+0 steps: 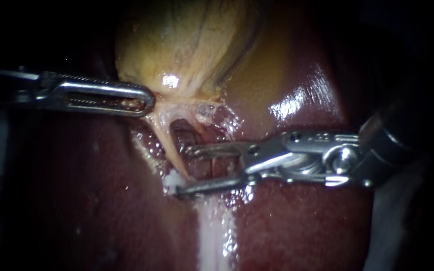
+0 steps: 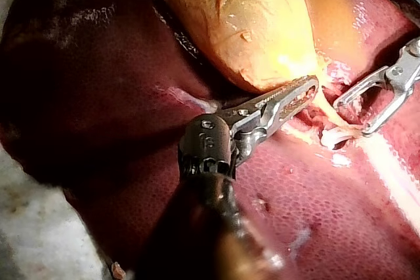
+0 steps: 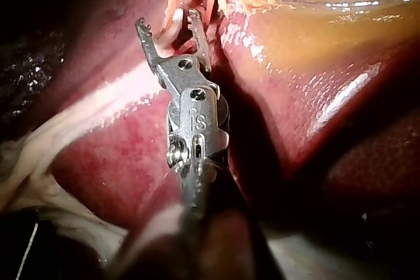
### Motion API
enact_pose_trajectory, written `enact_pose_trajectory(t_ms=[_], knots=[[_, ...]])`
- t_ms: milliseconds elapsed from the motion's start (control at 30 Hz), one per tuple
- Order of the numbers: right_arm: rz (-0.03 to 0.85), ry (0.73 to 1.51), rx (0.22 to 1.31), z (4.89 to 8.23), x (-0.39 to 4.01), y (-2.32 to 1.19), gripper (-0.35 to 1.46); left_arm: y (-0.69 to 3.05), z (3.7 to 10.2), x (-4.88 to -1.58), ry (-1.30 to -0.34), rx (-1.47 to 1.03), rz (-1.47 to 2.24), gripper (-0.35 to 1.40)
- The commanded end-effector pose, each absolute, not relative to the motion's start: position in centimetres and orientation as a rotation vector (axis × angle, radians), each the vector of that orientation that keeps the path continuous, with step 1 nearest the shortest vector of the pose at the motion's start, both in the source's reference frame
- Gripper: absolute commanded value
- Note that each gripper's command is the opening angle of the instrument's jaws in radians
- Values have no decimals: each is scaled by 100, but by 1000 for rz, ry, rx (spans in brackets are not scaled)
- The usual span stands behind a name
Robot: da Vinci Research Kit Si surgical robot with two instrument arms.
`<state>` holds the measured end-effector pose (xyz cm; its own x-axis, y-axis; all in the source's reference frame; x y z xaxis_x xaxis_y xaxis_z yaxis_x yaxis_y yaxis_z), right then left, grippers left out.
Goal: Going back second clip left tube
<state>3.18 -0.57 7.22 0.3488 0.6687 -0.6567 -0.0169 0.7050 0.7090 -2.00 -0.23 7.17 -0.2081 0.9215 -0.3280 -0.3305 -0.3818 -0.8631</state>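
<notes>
The yellow gallbladder (image 1: pixel 187 45) lies on the dark red liver (image 1: pixel 76 200). My left instrument (image 1: pixel 144 99) has its jaws shut on the pale tissue at the gallbladder's lower end, which is also seen from its wrist camera (image 2: pixel 303 90). From there the pale left tube (image 1: pixel 169 143) runs down to a white clip (image 1: pixel 173 178). My right instrument (image 1: pixel 181 170) has its jaws open, their tips on either side of the tube just above the clip. In the right wrist view the tube (image 3: pixel 172 31) lies between the open jaws (image 3: pixel 168 23).
A glossy white band of tissue (image 1: pixel 214 236) runs down from the clip across the liver. Raw red tissue (image 1: pixel 204 128) lies just right of the tube. My right instrument's open jaws (image 2: pixel 359 115) show beside the clip (image 2: pixel 333 137) in the left wrist view.
</notes>
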Motion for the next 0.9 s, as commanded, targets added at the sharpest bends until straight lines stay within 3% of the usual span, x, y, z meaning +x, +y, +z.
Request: enact_pose_trajectory(t_ms=[33,500,900], knots=[[487,1143,677,718,314,-57,49,-23,717,-200,-824,-1101,1740,-35],[383,1178,645,682,248,-33,49,-23,717,-200,-824,-1101,1740,-35],[380,1180,630,669,228,-25,49,-24,720,-204,-821,-1101,1740,-35]])
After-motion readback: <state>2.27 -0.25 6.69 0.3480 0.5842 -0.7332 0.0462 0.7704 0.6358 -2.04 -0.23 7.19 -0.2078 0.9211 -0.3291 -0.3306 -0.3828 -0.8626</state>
